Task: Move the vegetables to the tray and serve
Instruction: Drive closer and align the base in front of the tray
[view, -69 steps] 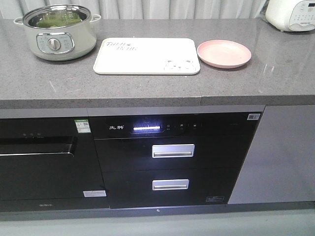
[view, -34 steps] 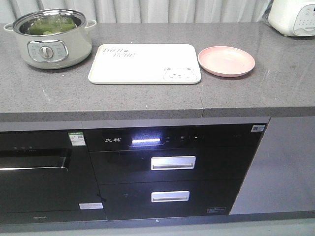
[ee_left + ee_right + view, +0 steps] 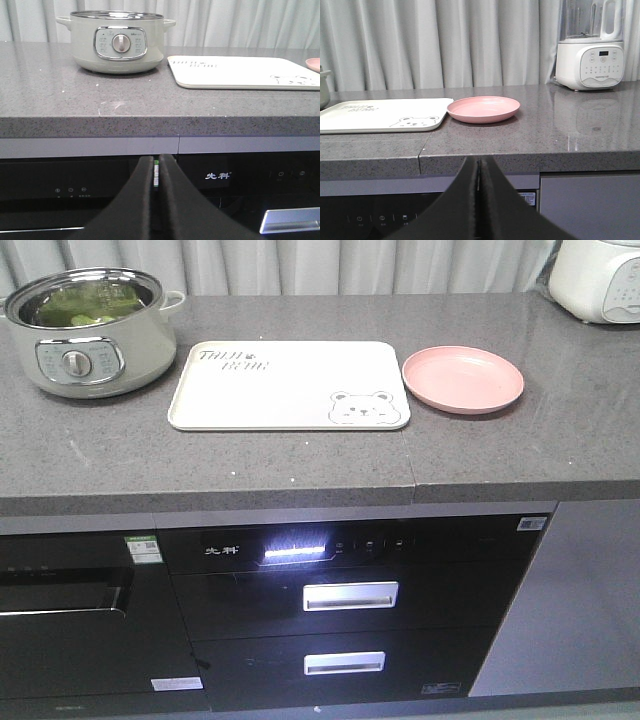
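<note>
**Both pincers level and closed, greens in the pot**

The left pincer and right pincer are held level above the tabletop edge. Both point forward over the countertop, each with its fingers pressed together. The vegetables lie inside the pot at the far left. The tray lies mid-tabletop, with the pink plate just right of it.

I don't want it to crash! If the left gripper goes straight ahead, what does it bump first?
The left gripper would probably meet the pot, not the black appliance front under the countertop. Distance is unclear.
</note>
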You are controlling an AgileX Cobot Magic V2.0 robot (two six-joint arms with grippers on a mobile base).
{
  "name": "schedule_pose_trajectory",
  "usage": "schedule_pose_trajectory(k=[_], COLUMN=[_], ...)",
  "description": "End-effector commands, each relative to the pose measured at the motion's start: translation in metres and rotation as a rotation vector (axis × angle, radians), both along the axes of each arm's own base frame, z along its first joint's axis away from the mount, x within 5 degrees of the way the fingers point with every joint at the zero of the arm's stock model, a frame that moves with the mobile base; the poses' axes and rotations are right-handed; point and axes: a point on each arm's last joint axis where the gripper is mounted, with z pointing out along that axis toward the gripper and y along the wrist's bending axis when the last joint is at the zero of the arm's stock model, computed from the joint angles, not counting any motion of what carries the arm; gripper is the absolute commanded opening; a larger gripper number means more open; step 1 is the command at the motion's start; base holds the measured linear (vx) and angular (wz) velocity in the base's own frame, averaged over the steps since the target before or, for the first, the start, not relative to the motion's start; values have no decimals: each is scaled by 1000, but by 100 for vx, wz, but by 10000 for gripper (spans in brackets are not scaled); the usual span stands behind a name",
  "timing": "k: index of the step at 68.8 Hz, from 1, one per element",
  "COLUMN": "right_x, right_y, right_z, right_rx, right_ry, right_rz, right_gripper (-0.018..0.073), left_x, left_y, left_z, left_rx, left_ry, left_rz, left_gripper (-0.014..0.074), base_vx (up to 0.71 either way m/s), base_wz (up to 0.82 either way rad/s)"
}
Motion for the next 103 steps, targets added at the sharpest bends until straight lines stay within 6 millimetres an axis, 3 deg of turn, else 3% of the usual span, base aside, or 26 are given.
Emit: schedule_pose_trajectory(k=[1, 103], right_x=[0, 0], right_y=[0, 0], right_z=[2, 2], right_rx=[-2, -2], right_ry=[-68, -68], right_rz=[0, 0], right_gripper=[-3, -3], left_x=[0, 0], left_y=[-1, -1], left_z=[0, 0], left_rx=[-10, -10], left_ry=[-63, -63], left_rz=[-11, -11], left_gripper=[-6, -6], base_vx=[9, 9], base_wz=[-2, -1])
